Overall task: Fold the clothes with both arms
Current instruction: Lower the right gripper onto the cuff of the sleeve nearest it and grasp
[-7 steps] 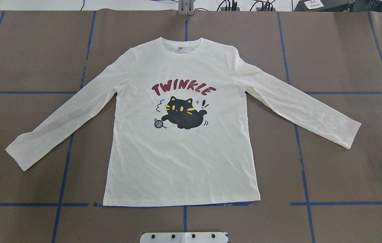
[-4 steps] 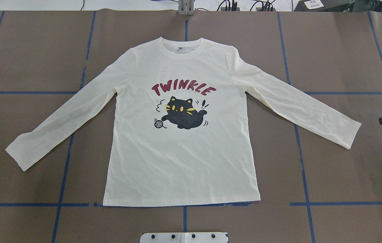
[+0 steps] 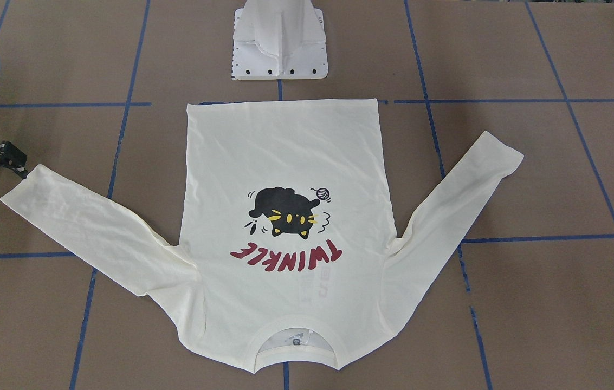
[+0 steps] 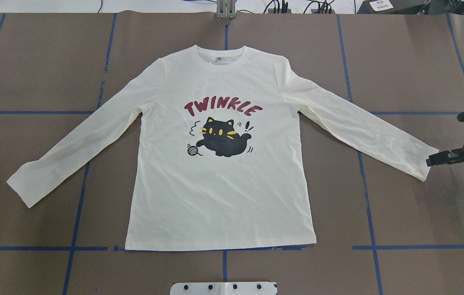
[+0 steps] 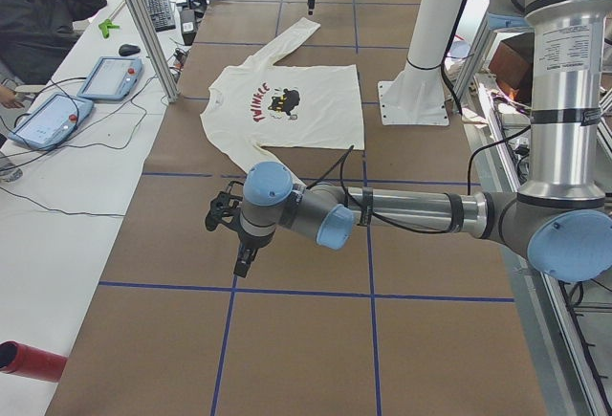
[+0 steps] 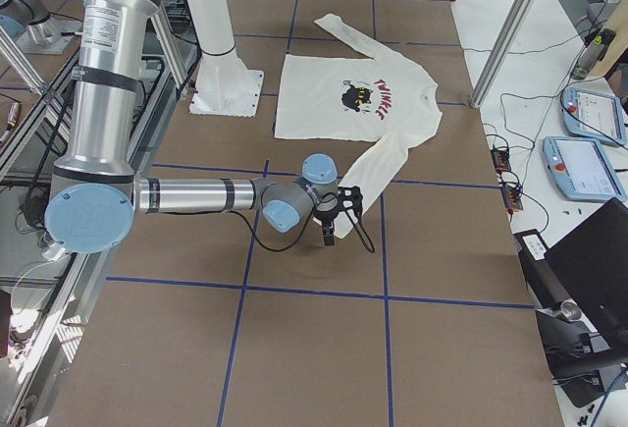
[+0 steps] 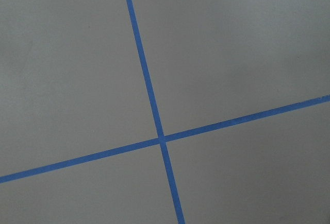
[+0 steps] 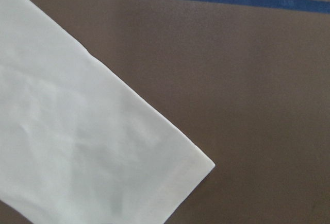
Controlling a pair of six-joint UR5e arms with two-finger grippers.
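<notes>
The cream long-sleeved T-shirt lies flat and face up, its cat print and red "TWINKLE" showing, collar away from the robot and sleeves spread; it also shows in the front-facing view. My right gripper hovers at the right sleeve's cuff, also seen from the front. I cannot tell whether it is open. The right wrist view shows only that cuff. My left gripper shows only in the exterior left view, above bare table beyond the left sleeve; I cannot tell its state.
The brown table cover carries a grid of blue tape lines. The white pedestal base stands near the shirt's hem. The left wrist view shows only a tape crossing. An operator sits beside tablets on a side table.
My right gripper has come in from the right edge of the overhead view and now sits at the right sleeve's cuff. The shirt has not moved.
</notes>
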